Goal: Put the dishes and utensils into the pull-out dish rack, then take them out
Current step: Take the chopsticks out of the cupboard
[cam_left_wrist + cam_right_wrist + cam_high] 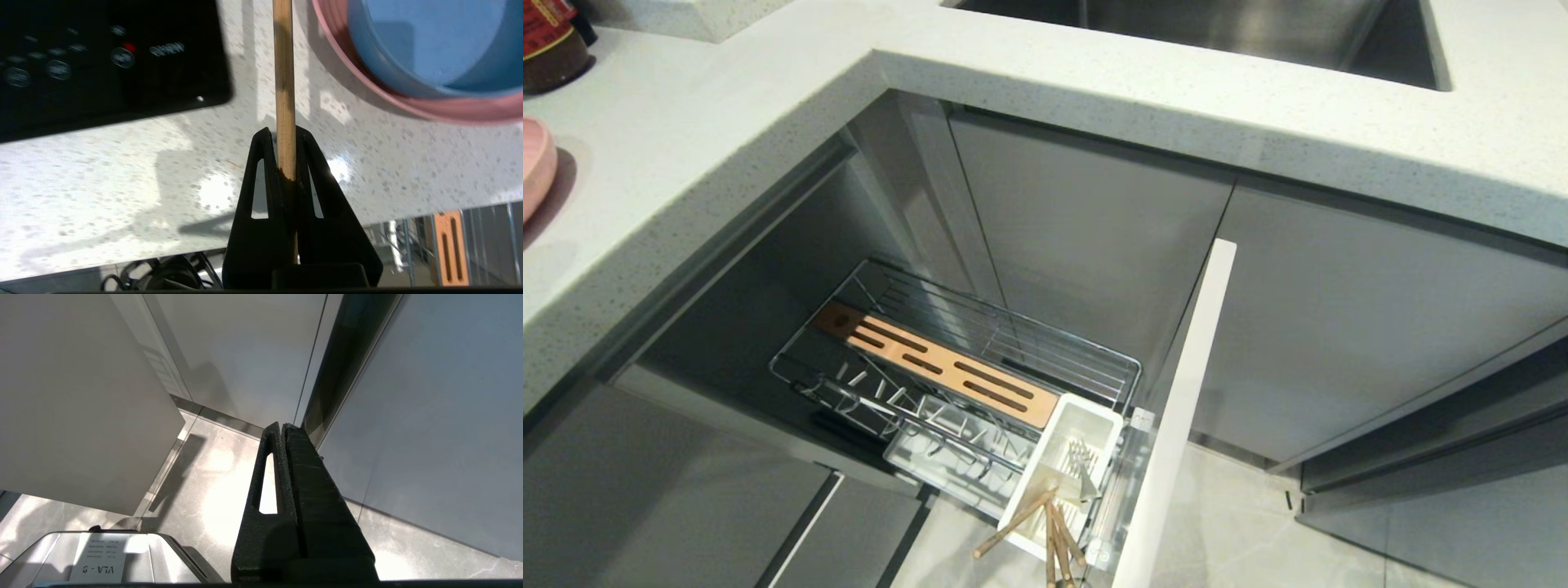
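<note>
One chopstick point(284, 81): your left gripper point(286, 141) squeezed it above the counter point(122, 183).
Cutlery cup point(1086, 425): chopsticks point(1045, 523) and fork point(1080, 457) sat inside.
Right gripper point(282, 428): closed, empty.

- The left gripper point(286, 134) has matte black plastic fingers, each a tapering wedge with a long narrow slot cut through it and a rounded tip.
- Behind those fingers sits a black block-shaped mount, and a loop of thin black cables point(163, 273) shows beside it.
- The right gripper point(282, 426) is of the same black make, its surface grainy, with one long slot showing through a finger.
- A silver-grey base housing point(171, 559) carries a white label point(98, 559) printed "VLA - 9".
</note>
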`<state>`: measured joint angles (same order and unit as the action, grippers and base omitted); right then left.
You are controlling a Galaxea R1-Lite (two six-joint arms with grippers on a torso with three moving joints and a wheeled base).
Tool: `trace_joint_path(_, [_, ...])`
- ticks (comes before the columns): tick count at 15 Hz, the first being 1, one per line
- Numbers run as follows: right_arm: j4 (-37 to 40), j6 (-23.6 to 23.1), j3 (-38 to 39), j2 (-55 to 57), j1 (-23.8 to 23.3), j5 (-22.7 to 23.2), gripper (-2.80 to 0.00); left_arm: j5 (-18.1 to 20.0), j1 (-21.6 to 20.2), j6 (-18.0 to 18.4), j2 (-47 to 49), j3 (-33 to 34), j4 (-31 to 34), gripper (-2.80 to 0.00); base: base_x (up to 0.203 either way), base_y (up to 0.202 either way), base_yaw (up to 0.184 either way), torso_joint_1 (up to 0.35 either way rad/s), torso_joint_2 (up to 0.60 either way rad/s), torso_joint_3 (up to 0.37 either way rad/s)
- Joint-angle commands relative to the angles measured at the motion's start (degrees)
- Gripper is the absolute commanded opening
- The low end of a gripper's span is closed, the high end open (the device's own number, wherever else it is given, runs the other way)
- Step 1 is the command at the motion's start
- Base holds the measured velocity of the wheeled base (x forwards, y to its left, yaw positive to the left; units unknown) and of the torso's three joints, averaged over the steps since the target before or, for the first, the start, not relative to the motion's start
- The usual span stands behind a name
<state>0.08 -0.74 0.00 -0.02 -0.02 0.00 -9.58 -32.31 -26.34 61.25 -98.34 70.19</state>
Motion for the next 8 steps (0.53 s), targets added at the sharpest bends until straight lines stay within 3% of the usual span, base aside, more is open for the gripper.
trace_joint_path(1, [0.01, -0.05, 0.00, 0.02, 0.00, -0.04, -2.80, 2.96, -0.30, -0.26, 0.16, 1.06, -0.31, -2.80, 0.000, 0.000, 0.000, 0.000, 0.00, 0.000])
trace_joint_path(8, [0.01, -0.05, 0.00, 0.02, 0.02, -0.04, -2.80, 10.23, 0.08, -0.29, 2.62, 3.48, -4.89, -2.80, 0.000, 0.000, 0.000, 0.000, 0.00, 0.000])
